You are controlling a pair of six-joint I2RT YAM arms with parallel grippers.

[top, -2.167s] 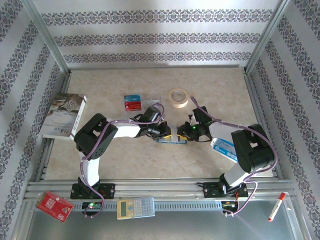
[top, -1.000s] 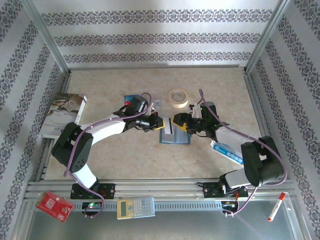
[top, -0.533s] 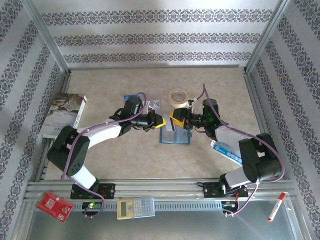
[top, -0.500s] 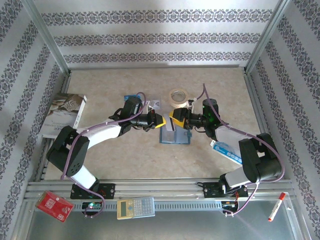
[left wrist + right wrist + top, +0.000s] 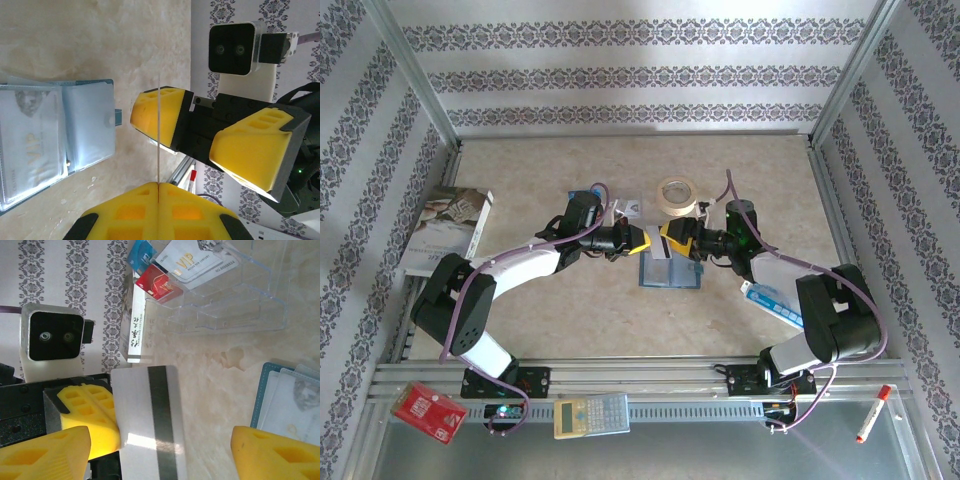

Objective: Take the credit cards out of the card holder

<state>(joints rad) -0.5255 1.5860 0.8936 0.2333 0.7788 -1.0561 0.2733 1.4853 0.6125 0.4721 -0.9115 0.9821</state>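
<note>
Step in hand: I judge that one card is being passed from arm to arm, in the air just beside the far edge of the card holder (image 5: pixel 670 272).
Left end effector (image 5: pixel 158 200): its pads are pressed together on one end of the card (image 5: pixel 147 425).
Right end effector (image 5: pixel 160 460): spread wide, with the card standing between its two sides. One of its fingers (image 5: pixel 160 117) is very near the card face, but I cannot tell if it touches.
How to do it well: the right end effector should close flat on the free half of the card, away from the left pads. The left one should let go only when the right pinch is firm. The card is thin and smooth, so I expect a slanted grip will let it turn or slip.
Look of the card: pale silver-white back with a dark stripe along it. From the left wrist it is only a thin line (image 5: pixel 159 167).
Look of the card holder: dusty teal-blue, lying open on the desk (image 5: pixel 570 300), with clear sleeves and a small tab. At least one pale card with "VIP" letters is inside.
Cards already out: a white one, a red one and a blue one sit in a clear stand (image 5: pixel 235 305) further back.
</note>
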